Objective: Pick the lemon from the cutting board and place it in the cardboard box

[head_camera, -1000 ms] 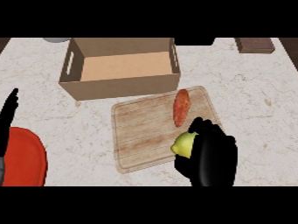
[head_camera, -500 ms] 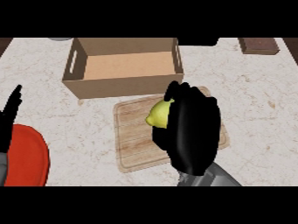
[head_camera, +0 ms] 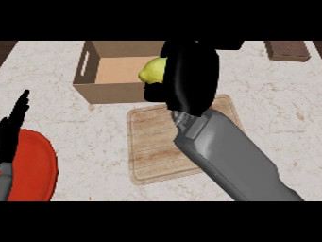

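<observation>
Right hand (head_camera: pixel 188 71), fingers curled round the lemon (head_camera: pixel 152 71), hung above the cardboard box (head_camera: pixel 93 84) at its right rim; lemon sat boxward of the palm.

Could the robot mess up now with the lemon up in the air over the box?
Maybe. The right hand holds the lemon near the cardboard box's right side, not its middle, so a release now might clip the wall and bounce out. The hand and forearm also hide that wall, so lowering could bump or shove the box.
</observation>
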Robot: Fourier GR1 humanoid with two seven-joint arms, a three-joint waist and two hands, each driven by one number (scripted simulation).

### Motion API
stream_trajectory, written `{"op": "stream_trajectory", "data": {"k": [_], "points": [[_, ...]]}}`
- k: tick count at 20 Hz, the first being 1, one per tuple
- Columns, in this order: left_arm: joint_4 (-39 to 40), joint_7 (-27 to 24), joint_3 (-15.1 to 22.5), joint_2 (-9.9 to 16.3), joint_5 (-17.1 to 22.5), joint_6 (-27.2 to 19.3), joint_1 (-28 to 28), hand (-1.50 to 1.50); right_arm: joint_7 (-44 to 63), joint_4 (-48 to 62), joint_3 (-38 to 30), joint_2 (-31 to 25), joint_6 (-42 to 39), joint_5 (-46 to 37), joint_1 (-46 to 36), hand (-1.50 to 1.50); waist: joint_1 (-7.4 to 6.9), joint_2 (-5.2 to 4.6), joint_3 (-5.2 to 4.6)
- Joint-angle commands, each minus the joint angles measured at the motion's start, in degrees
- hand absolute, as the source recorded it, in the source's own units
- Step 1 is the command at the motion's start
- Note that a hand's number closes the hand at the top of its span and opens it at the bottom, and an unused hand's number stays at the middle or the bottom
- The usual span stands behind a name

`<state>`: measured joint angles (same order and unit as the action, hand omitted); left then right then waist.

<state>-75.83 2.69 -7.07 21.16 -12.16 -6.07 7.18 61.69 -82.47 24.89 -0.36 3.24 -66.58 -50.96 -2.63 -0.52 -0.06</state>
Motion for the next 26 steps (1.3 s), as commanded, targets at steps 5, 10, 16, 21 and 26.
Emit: {"op": "stream_trajectory", "data": {"k": [5,10,16,21,26], "points": [[3.6,-0.4,0.6,-1.2,-1.6,-1.3,3.7,0.00,1.2,20.7,-8.6,0.3,14.6,10.5,-13.3,1.50,-0.82,-0.58,-0.04],[0.4,2.0,-0.2,0.9,-0.2,1.6,4.5,0.00,-6.9,35.9,-13.6,0.3,21.4,14.2,-18.4,1.50,-1.42,-0.67,0.01],[1.8,0.3,0.6,-0.9,-0.7,0.8,5.0,0.00,-12.0,51.5,-15.4,0.4,26.7,16.4,-21.5,1.50,-2.17,-1.25,-0.04],[-0.1,-0.4,1.1,-0.9,-1.8,0.0,3.1,0.00,-10.7,55.9,-21.6,0.4,32.2,20.9,-23.8,-1.50,-4.35,-1.79,0.00],[1.3,0.4,1.9,-1.9,-2.1,0.2,5.0,0.00,-16.7,60.2,-22.5,0.4,36.2,26.1,-23.5,-1.50,-4.20,-1.66,0.00]]}}
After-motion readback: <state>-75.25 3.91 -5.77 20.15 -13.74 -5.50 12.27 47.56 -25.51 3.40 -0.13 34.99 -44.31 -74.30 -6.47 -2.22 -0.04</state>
